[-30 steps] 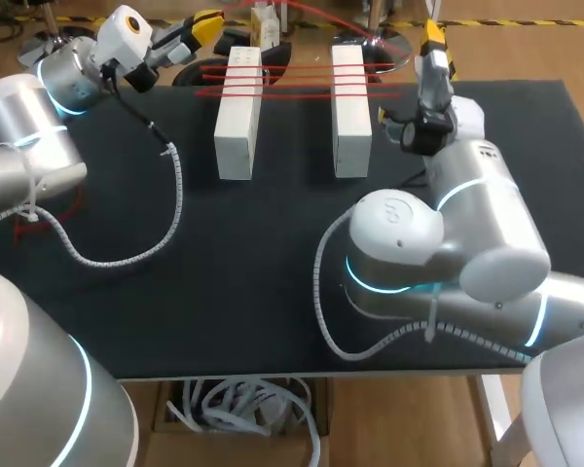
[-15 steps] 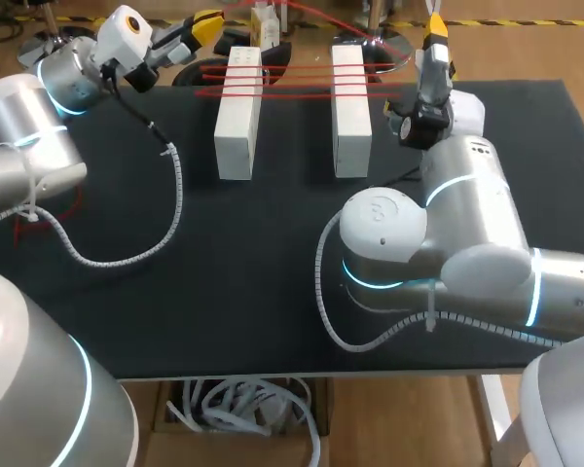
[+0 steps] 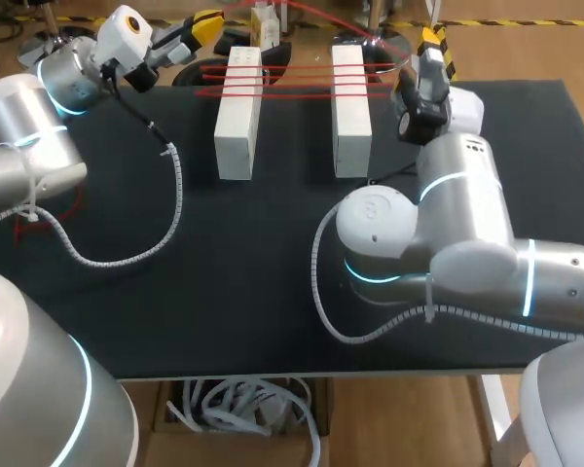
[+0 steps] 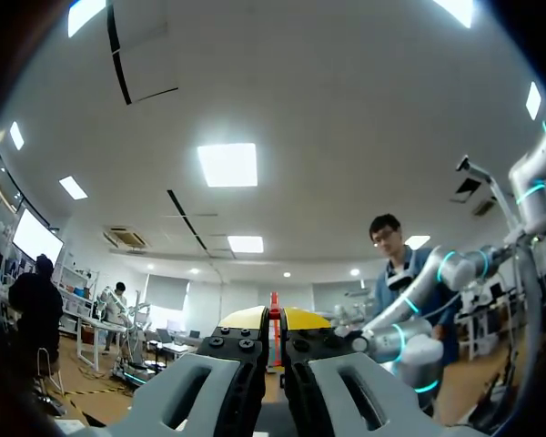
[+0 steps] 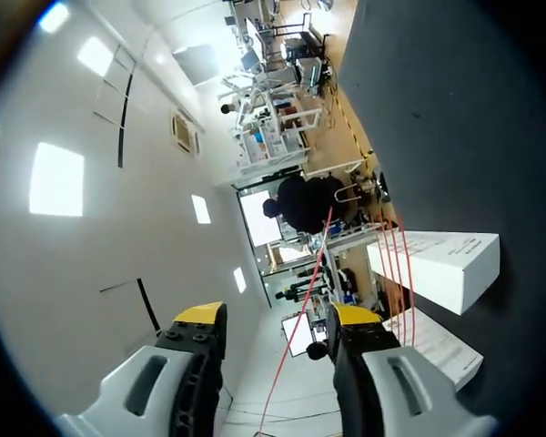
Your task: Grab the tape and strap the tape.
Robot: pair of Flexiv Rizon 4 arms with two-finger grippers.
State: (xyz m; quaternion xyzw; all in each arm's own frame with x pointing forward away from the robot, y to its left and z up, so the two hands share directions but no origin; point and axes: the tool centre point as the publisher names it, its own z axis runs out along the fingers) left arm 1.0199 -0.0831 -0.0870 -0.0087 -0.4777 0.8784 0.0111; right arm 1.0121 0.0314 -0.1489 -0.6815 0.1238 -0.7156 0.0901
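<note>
**Right hand (image 5: pixel 278 319) straddling the tape (image 3: pixel 292 80)**

Tape's strung crosswise over two blocks (image 3: pixel 238 112) at the table's (image 3: pixel 273 253) far edge. Left hand (image 4: pixel 273 320) is pinched tight on one end; right hand's half open, gripping nothing, loose strand running through the gap

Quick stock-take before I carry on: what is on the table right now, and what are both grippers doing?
Black tabletop: one, black, under everything.
White rectangular blocks: two, white, side by side but apart, near the far edge.
Thin red tape: several strands, red, stretched across both blocks' far ends and running on towards each gripper.
Red mark: one, red, at the table's left edge beside the left arm; I cannot tell what it is.
Left gripper: one, yellow tips, past the far-left corner, shut on the tape.
Right gripper: one, yellow tips, at the far edge right of the blocks, open, a strand passing between its fingers.
</note>
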